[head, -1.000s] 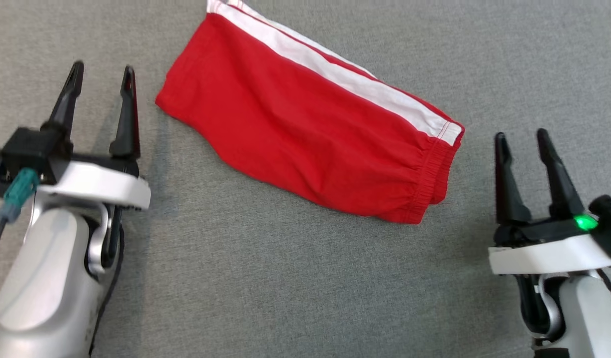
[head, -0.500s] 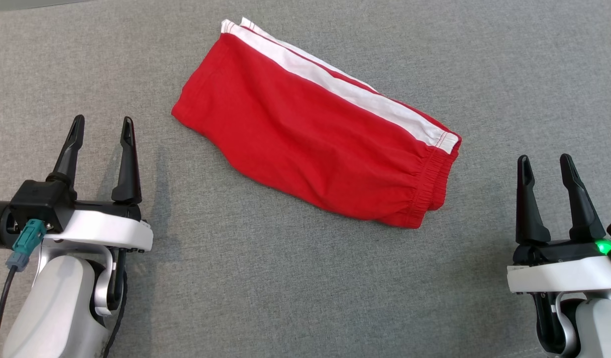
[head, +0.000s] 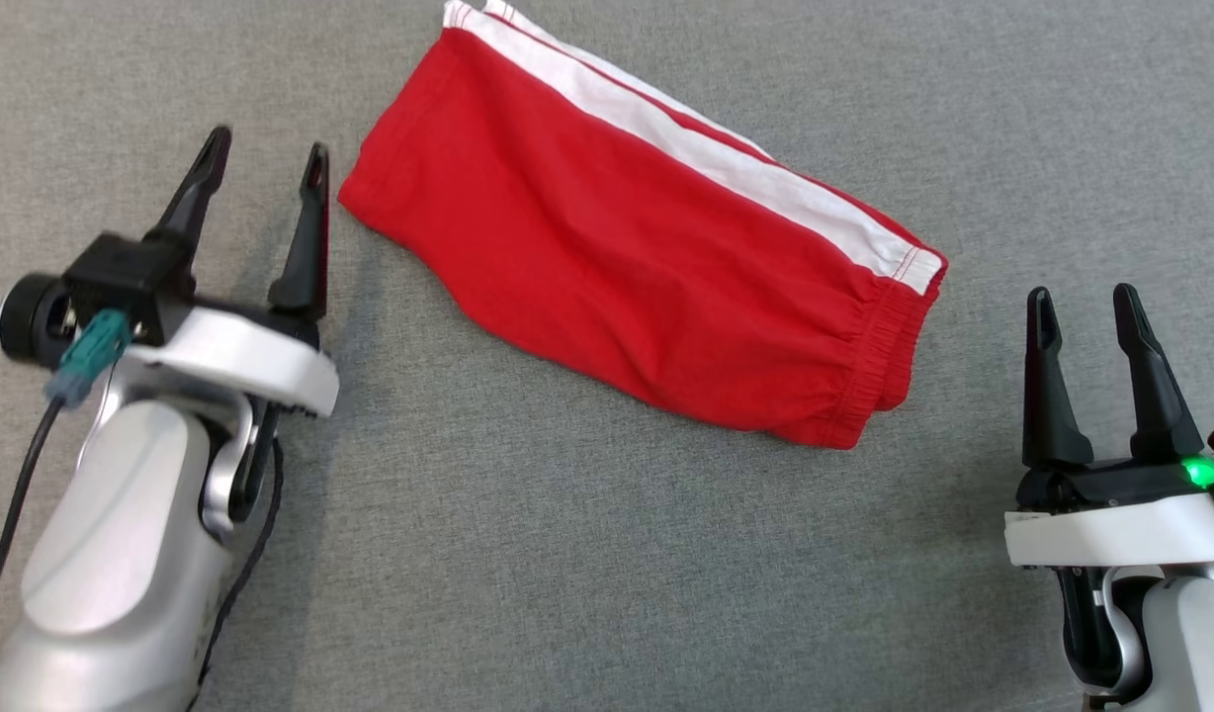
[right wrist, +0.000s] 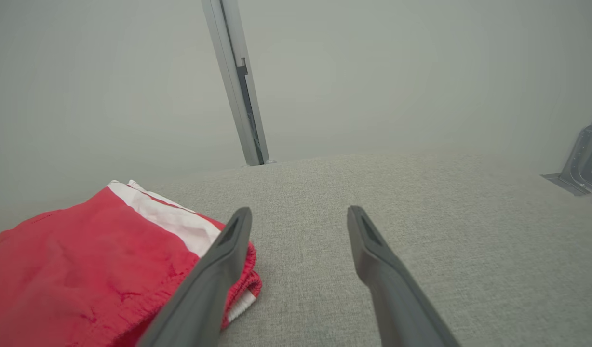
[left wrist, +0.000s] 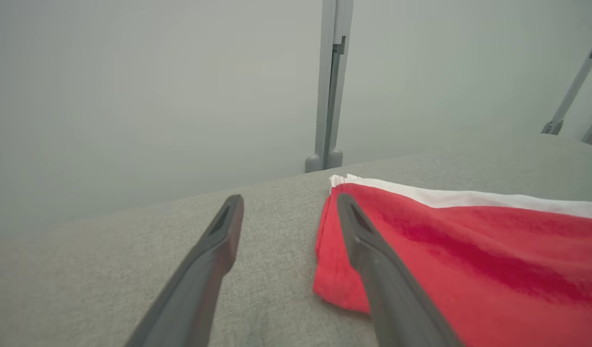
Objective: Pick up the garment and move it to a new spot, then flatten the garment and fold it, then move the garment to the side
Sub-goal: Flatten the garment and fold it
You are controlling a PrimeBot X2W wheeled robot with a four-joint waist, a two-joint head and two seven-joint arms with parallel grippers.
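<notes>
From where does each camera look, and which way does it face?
Head view: from the head, down onto folded red shorts with a white stripe on grey fabric surface; open left gripper and right gripper show.
Left wrist view: low, along its dark fingers, toward the shorts' hem end.
Right wrist view: low, along its fingers, beside the waistband end.
Both wrist views share the shorts.

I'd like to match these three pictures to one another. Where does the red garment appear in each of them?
Head view: the red garment lies slantwise across the upper middle.
Left wrist view: lower right.
Right wrist view: lower left.
Shared landmark: its white stripe, running along the garment's far edge in the left wrist view and the right wrist view too.
</notes>
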